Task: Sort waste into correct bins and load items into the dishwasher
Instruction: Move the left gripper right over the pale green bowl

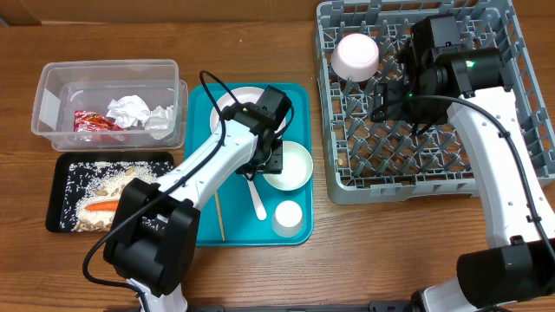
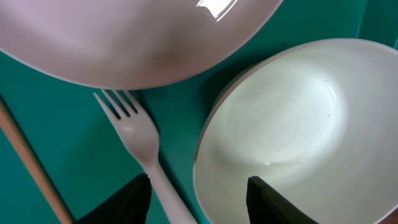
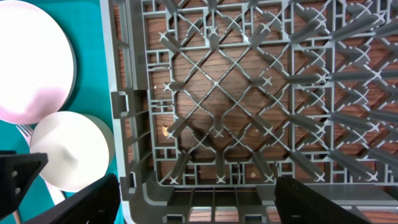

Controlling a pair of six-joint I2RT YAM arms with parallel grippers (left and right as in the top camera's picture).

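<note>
left gripper (image 2: 196, 190): low over the teal tray (image 1: 299, 95), jaws half spread, pinching nothing.
left target: one tip is over the inside of the bowl (image 2: 298, 124), the other is out past the fork (image 2: 140, 140) handle. Rim and handle both sit in the gap, so we can't tell which it's going for.
right gripper (image 3: 196, 193): above the dish rack (image 1: 416, 191), jaws wide and empty. We read it as waiting over free pegs, clear of the left arm.
racked bowl (image 1: 356, 54): in the rack's far-left corner, so one item looks loaded.
on teal tray: plate (image 1: 245, 97), bowl, cup (image 1: 287, 217), fork, and the wooden stick (image 1: 218, 217) lying near the fork.
clear tub (image 1: 52, 87): red wrapper (image 1: 94, 121) and napkins (image 1: 139, 111) are inside, so dry trash looks sorted.
black tray (image 1: 61, 191): holds the carrot (image 1: 102, 206) and food scraps (image 1: 108, 178), so organics look sorted.
left to do: stick to a bin, four items to the rack.
risk: the fork tines sit at the plate edge and the handle hugs the bowl. We'd expect a sloppy close to catch two things.
</note>
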